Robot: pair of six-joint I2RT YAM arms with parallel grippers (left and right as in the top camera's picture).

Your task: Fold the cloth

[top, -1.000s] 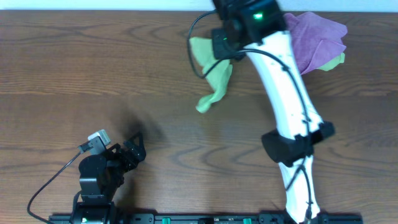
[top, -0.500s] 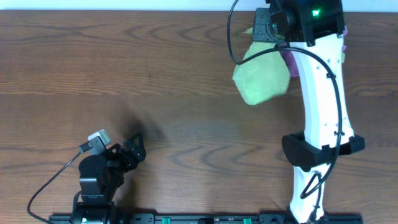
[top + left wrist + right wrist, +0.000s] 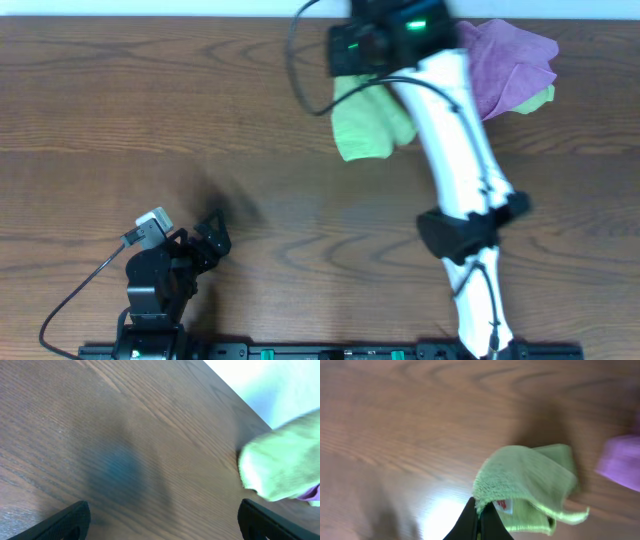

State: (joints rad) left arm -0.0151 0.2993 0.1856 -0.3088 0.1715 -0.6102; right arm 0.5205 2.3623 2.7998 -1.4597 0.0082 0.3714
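Item: your right tool (image 3: 479, 521) pinched shut on cloth (image 3: 525, 480), bunched, hanging above bench (image 3: 150, 100) near purple cloth (image 3: 510, 60); your left tool (image 3: 165, 519) gaped wide, empty, well apart

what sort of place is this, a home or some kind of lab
Most likely a robotics lab bench, not a home: a wood-grain table, a white right arm and a black left arm mounted at its edge, with a lime-green cloth and a purple cloth as props.
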